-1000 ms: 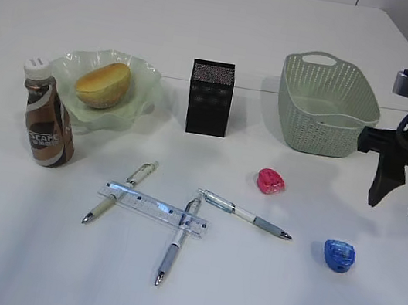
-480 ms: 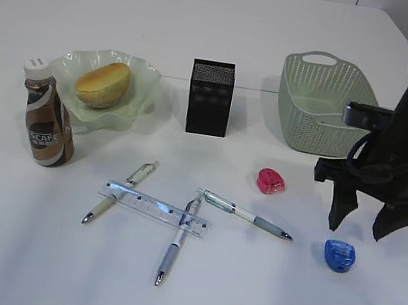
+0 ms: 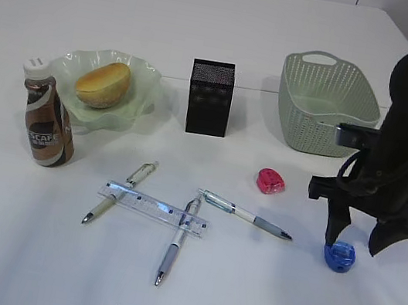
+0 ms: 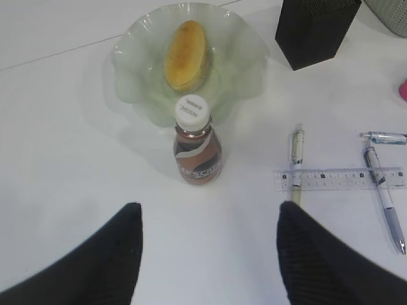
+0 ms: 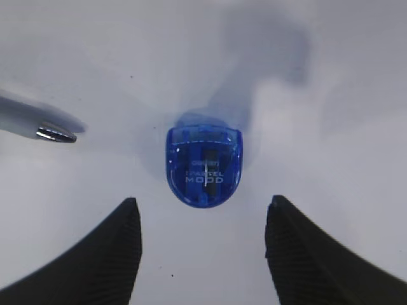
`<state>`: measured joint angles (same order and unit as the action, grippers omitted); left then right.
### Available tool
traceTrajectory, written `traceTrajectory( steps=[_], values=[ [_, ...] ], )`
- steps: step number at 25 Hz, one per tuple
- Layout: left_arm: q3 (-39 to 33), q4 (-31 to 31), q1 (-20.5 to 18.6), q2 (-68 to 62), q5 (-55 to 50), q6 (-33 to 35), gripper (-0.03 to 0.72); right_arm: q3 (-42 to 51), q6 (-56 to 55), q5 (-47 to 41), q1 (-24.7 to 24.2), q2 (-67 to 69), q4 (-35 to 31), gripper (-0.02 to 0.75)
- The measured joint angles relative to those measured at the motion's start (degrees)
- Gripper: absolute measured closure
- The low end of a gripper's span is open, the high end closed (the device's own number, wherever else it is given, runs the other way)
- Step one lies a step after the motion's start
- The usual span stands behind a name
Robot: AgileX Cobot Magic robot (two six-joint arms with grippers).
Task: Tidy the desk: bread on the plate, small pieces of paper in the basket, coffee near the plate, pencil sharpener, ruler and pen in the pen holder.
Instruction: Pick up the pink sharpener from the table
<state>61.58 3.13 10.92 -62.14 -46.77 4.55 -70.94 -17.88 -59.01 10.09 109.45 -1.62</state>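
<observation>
The right gripper (image 3: pixel 357 245) hangs over the blue pencil sharpener (image 3: pixel 339 256) at the right front of the desk (image 3: pixel 187 298), fingers pointing down and spread wide, one on each side of the sharpener; the right wrist view shows the sharpener (image 5: pixel 205 166) lying flat on the white surface between the two dark fingers (image 5: pixel 102 254), with clear gaps on both sides, so nothing is gripped. A pen tip (image 5: pixel 56 133) pokes into that view from the left. The left gripper (image 4: pixel 206 254) is out of the exterior view; its wrist camera shows its fingers held well apart and empty above the tabletop, looking down on the coffee (image 4: pixel 196 146) and the plate (image 4: pixel 137 70). The bread (image 3: pixel 103 83) lies in the plate (image 3: pixel 138 102) at the left rear, and the coffee (image 3: pixel 46 122) stands upright just in front of it. The pen holder (image 3: pixel 210 97) stands near the middle rear, the basket (image 3: pixel 325 106) to its right. A pink pencil sharpener (image 3: pixel 270 182) lies in front of the basket. The ruler (image 3: pixel 156 207) rests across two pens (image 3: pixel 176 240), and a third pen (image 3: pixel 244 214) lies to their right, its tip toward the blue sharpener.
</observation>
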Motion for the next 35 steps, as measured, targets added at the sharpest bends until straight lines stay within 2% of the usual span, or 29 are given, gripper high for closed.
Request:
traceTrajectory(
  steps=[12, 35],
  values=[
    [0.0, -0.1, 0.0, 0.0, 0.0, 0.0, 0.221, 0.0, 0.0, 3.8, 0.0, 1.8, -0.2, 0.251],
    [0.0, -2.1, 0.0, 0.0, 0.0, 0.0, 0.222, 0.0, 0.0, 3.3, 0.0, 4.5, -0.4, 0.251]
  ],
)
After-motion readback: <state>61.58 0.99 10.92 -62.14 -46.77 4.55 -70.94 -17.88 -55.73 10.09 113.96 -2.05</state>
